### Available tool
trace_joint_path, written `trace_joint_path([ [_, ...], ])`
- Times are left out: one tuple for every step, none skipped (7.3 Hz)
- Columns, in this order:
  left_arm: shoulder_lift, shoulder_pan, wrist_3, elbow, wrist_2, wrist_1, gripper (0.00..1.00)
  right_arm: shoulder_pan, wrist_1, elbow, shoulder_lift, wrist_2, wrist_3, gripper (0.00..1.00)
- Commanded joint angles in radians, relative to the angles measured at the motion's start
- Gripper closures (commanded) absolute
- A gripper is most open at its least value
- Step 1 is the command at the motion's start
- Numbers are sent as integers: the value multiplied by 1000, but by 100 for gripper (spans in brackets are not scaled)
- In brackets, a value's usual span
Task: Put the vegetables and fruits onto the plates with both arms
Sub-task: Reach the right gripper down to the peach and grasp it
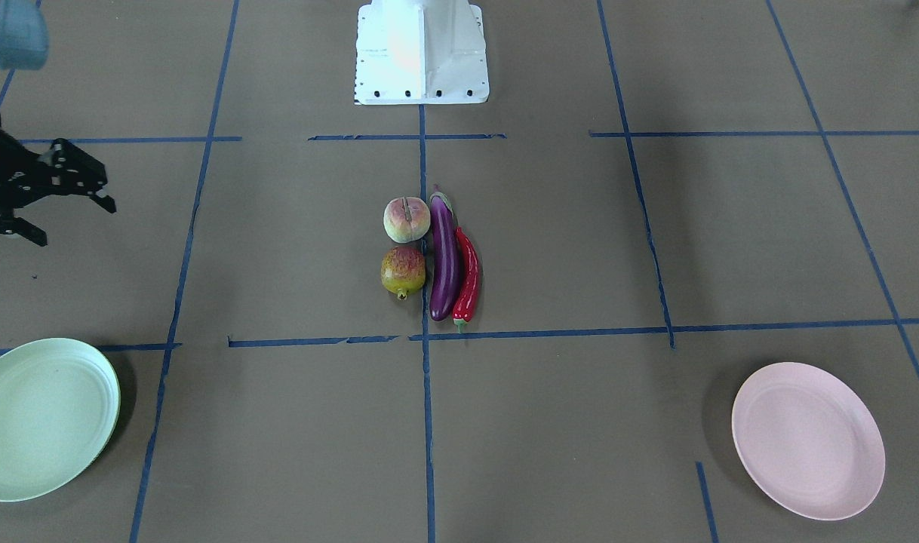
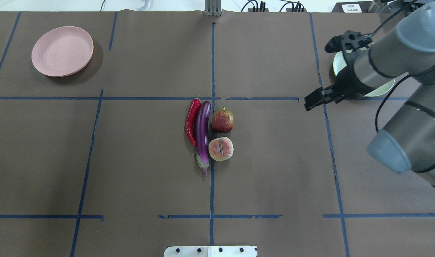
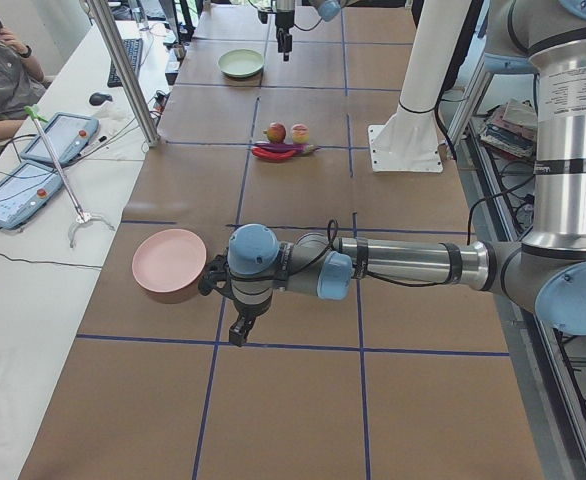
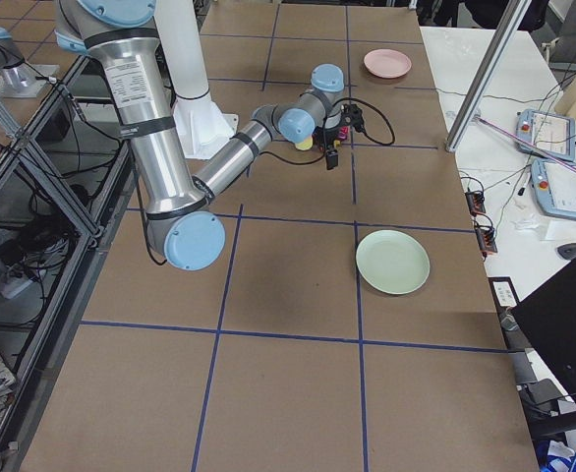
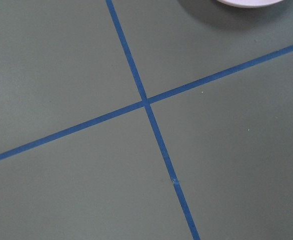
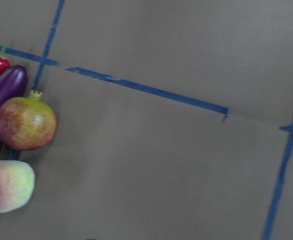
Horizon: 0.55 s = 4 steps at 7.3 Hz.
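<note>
Looking at the middle of the brown bench (image 1: 565, 422), I see the round pale peach (image 1: 407, 219), the red-yellow pomegranate-like fruit (image 1: 403, 271), the long purple eggplant (image 1: 444, 260) and the slim red chili pepper (image 1: 468, 279) side by side, well apart from the pale green plate (image 1: 41, 418) and the pale pink plate (image 1: 806, 441). My right gripper (image 1: 75, 222) stands wide; the left gripper (image 3: 239, 333) does too.
</note>
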Motion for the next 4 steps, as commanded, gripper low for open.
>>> trace_joint_path([
  [-1, 3, -1, 2, -1, -7, 0, -232, -142, -8, 186, -229, 249, 0],
  [-2, 6, -1, 2, -1, -7, 0, -289, -174, -102, 298, -314, 327, 0],
  [-2, 8, -1, 1, -2, -7, 0, -317, -171, -231, 394, -347, 364, 0],
  [-2, 8, -1, 1, -2, -7, 0, -331, -168, -337, 458, -379, 366, 0],
])
